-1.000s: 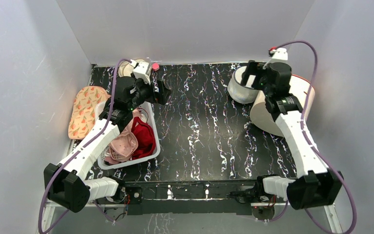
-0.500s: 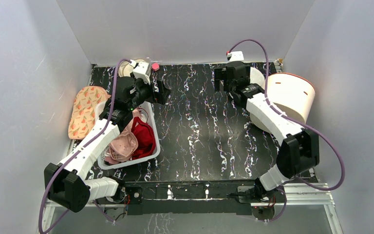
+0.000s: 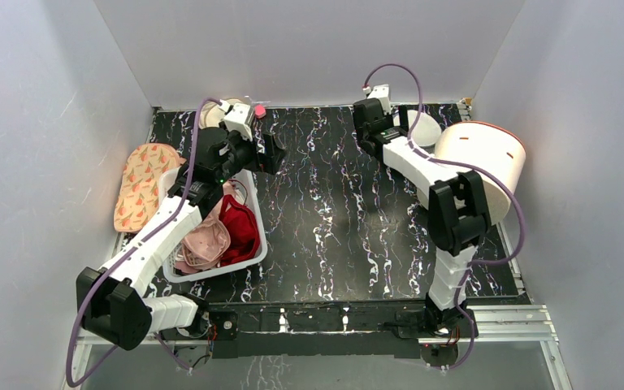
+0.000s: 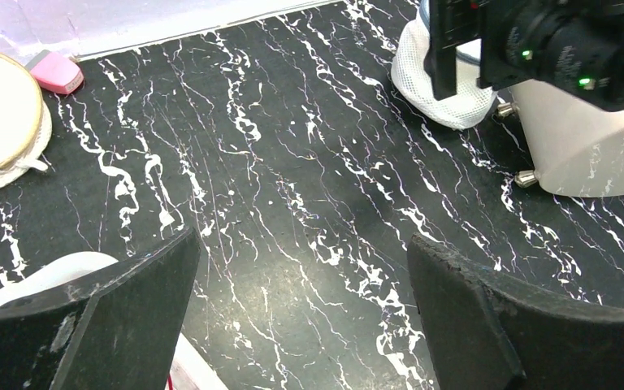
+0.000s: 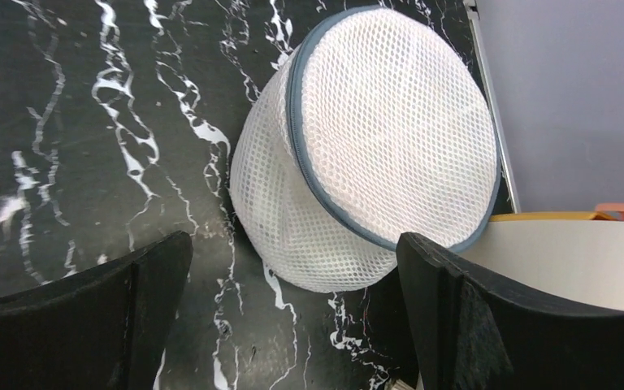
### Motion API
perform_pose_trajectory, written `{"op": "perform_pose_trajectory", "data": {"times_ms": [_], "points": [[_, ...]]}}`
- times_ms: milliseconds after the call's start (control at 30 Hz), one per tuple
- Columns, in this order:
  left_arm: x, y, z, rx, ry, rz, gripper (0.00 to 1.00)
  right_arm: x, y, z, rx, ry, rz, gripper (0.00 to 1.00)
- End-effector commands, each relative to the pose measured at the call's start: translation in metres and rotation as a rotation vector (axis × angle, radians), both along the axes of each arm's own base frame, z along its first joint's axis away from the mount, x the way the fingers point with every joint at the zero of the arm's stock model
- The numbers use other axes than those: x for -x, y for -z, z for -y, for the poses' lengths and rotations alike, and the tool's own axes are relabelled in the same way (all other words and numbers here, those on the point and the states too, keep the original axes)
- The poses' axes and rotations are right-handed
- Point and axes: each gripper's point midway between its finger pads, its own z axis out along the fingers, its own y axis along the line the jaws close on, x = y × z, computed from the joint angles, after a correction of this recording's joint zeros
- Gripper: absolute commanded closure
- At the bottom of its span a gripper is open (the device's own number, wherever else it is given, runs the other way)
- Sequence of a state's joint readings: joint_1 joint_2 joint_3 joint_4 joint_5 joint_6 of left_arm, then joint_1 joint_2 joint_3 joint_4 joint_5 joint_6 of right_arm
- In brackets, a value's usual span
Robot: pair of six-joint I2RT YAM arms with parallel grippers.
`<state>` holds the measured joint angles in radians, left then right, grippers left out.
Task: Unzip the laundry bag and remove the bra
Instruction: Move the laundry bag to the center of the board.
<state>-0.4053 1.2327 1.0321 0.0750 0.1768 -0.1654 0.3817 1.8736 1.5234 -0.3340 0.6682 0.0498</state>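
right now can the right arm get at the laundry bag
Probably yes: the right gripper is open, the laundry bag lies just ahead, nothing between; the cream drum crowds one side.

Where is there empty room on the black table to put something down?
The big bare patch is the middle of the table, between the white bin and the cream drum. It is crowded at the back right, where the laundry bag sits beside the drum, and along the left.

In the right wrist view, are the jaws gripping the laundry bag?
No, the laundry bag lies beyond the jaws, which stand open.
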Motion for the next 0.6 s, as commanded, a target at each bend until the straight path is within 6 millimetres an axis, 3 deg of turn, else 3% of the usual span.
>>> {"op": "perform_pose_trajectory", "data": {"times_ms": [0,267,400,567], "points": [[-0.004,-0.006,0.002,0.007,0.006,0.028,0.02,-0.021,-0.014,0.013,0.092,0.094,0.065,0.02],[-0.007,0.001,0.004,0.000,0.007,0.011,0.02,-0.035,0.021,0.037,0.353,0.205,-0.024,0.02],[-0.008,0.003,0.005,0.001,0.011,0.005,0.02,-0.037,0.038,0.042,0.402,0.211,-0.057,0.02],[-0.008,0.004,0.006,0.003,0.011,0.001,0.02,-0.036,0.060,0.040,0.380,0.194,-0.089,0.13]]}}
